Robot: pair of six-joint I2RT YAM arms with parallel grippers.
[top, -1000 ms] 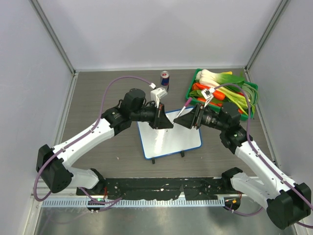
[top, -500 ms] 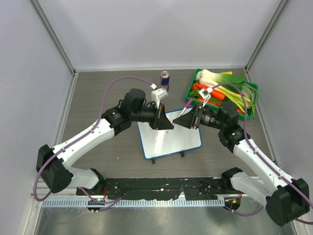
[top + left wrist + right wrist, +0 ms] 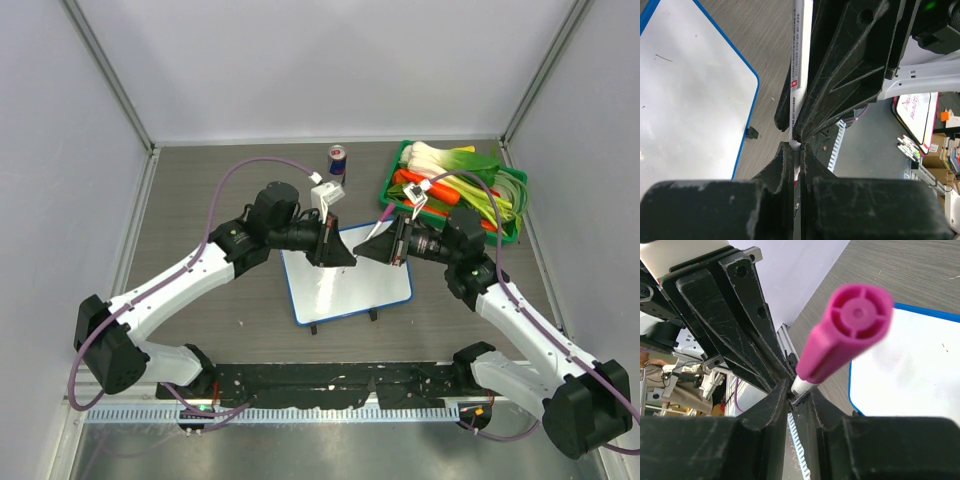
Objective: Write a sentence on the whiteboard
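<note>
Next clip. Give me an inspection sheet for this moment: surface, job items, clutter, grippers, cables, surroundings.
Surface: grey wood-grain table; no spills seen.
Job's things: whiteboard sits at centre, blank apart from faint specks; no sentence seen. The marker, magenta cap on, is held above the board's far edge.
Clutter: drink can at the far edge; green crate of leeks and carrots at far right.
Grippers: left gripper is shut on the marker's barrel; right gripper has its fingers on the same marker below the cap.
Cables: purple cables loop above both arms; the right one arcs over the crate.
Surroundings: white enclosure walls; beyond them, a room with another whiteboard and boxes.
</note>
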